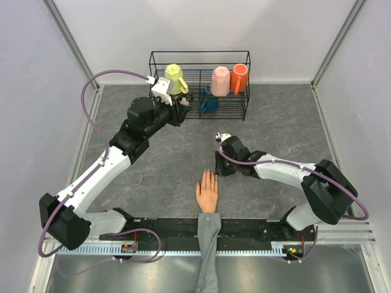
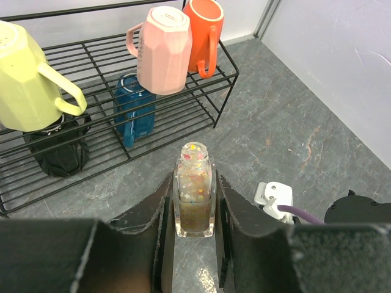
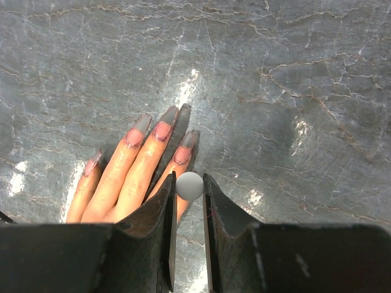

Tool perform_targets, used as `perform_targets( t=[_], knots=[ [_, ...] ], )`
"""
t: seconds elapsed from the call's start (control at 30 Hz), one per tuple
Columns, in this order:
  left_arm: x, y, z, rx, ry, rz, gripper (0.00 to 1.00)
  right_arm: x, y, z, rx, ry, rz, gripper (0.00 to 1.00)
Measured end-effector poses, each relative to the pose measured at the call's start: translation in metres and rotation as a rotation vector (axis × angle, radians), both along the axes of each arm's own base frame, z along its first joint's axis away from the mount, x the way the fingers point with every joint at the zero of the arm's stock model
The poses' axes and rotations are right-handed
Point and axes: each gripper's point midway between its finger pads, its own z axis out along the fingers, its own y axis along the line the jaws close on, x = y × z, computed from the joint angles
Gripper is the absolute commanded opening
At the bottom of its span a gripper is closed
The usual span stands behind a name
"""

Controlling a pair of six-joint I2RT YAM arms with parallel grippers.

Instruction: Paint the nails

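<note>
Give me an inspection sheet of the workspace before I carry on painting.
Surface: grey marbled table, some glare spots.
Job's things: mannequin hand palm down at the near edge; nails pinkish, four in view; glitter polish bottle appears uncapped.
Clutter: wire rack holding yellow mug, pink mug, orange mug, blue container.
Grippers: left gripper shut on the bottle; right gripper shut on a small round cap beside the fingers.
Cables: purple cables loop along both arms.
Surroundings: pale walls; a black item also on the rack's lower shelf.
</note>
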Motion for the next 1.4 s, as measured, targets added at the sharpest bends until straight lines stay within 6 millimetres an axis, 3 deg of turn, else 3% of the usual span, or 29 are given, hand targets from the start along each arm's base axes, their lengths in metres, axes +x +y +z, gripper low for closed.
perform_targets(
  t=[1.4],
  knots=[
    [-0.0011, 0.0007, -0.0014, 0.004, 0.007, 0.0, 0.02, 0.0076, -0.0025, -0.0007, -0.008, -0.02, -0.022, 0.0]
  ],
)
